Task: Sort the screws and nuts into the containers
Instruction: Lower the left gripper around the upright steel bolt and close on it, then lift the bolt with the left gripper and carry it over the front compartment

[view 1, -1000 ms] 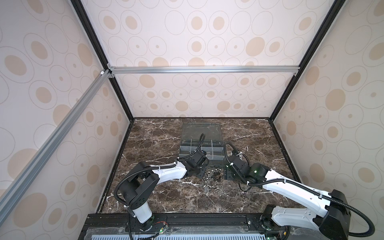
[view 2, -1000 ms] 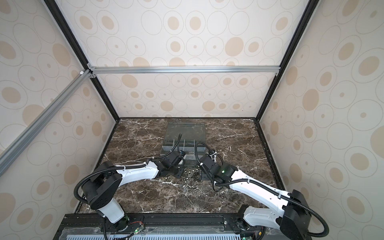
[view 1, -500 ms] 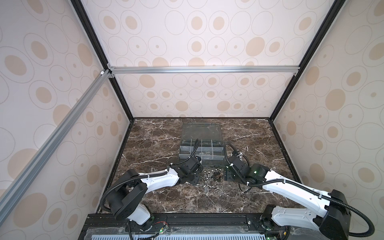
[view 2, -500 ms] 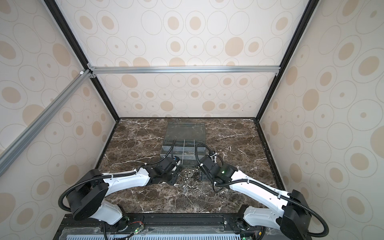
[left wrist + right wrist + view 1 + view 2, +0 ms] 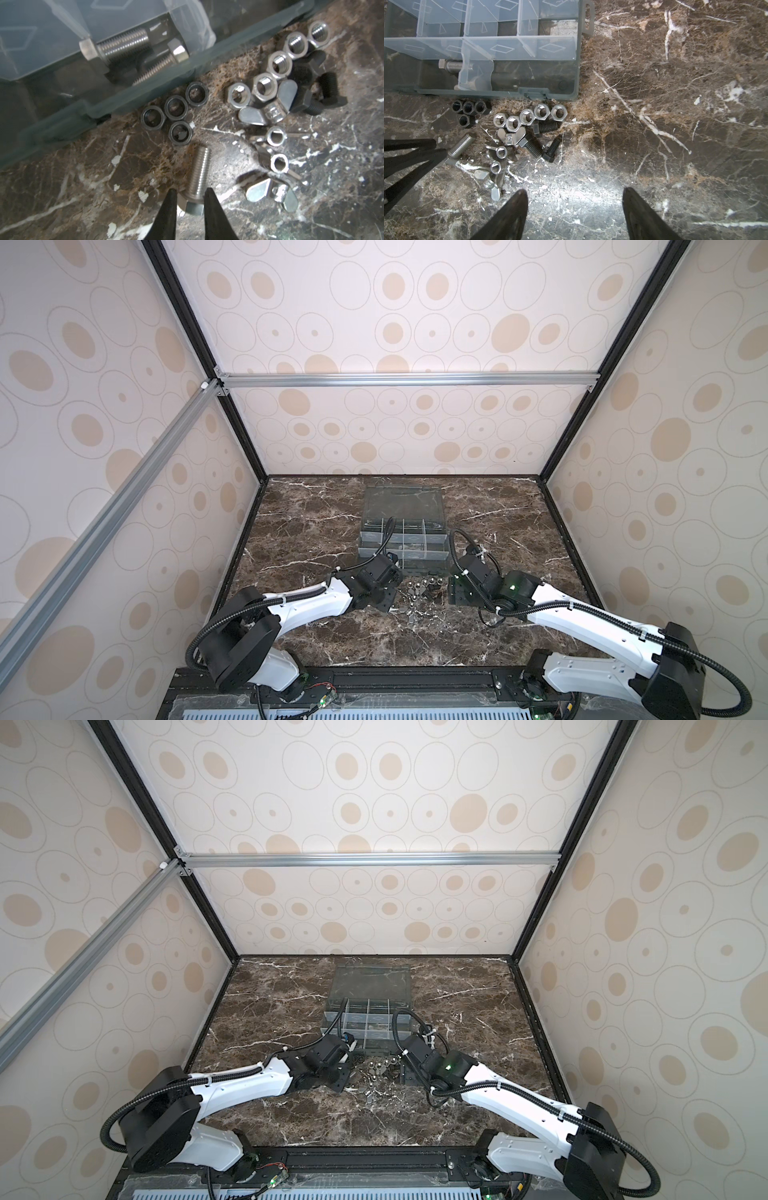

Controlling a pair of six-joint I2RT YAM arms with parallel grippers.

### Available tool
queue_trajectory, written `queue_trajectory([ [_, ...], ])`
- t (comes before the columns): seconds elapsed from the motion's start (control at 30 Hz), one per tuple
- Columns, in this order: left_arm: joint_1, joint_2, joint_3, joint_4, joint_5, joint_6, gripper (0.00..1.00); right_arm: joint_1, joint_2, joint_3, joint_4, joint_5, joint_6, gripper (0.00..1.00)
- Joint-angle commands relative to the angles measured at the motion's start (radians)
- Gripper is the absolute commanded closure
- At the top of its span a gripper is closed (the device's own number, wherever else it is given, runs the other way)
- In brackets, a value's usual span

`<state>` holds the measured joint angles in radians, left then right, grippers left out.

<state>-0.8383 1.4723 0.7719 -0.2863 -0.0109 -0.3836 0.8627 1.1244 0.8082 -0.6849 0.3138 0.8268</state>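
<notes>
Straddling the head end of a long silvery threaded steel screw [image 5: 198, 172] with the narrowly parted black fingers [image 5: 168, 212] of the left tool [image 5: 190, 189]. Impossible to tell whether pinched or merely flanked, with the hexagonal head half covered by the tips. Lying flat on the dark brown marbled desk [image 5: 675, 104], near the dark grey translucent plastic organizer box [image 5: 577, 62] but apart from it.

Spread wide and grasping nothing: the right tool [image 5: 575, 190], above bare desk to the right of the loose hardware [image 5: 419, 599].

Stored in the near row of the box: two more silvery screws [image 5: 122, 44], blurred through the wall in the left wrist view and mostly hidden behind a clear divider [image 5: 475, 68] in the right wrist view.

Bunched just beside the near wall: four dark hexagonal nuts [image 5: 166, 109], touching one another. Next to them, a curving row of five shiny silver hexagonal nuts [image 5: 522, 116], then silver wing nuts [image 5: 508, 137] and three short black bolts [image 5: 532, 146], partly overlapping.

Reduced in both top views to a speckle between the two tools, no single piece distinguishable.

Folded back flat on the far side of the box: the clear hinged lid [image 5: 405, 502]. Far cells hard to read through glare and dividers.
</notes>
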Motion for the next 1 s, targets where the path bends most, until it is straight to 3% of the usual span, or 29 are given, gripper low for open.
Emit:
queue_trajectory([
  [0.0,-0.009,0.03,0.063,-0.048,-0.02,0.055,0.75,0.0,-0.031,-0.014,-0.019,0.013,0.027,0.25],
  [0.73,-0.02,0.177,0.139,-0.097,-0.011,0.103,0.71,0.0,-0.075,-0.061,-0.01,0.022,0.025,0.24],
  [0.97,-0.034,0.207,0.142,-0.096,-0.021,0.097,0.78,0.0,-0.082,-0.074,-0.009,0.022,0.024,0.24],
])
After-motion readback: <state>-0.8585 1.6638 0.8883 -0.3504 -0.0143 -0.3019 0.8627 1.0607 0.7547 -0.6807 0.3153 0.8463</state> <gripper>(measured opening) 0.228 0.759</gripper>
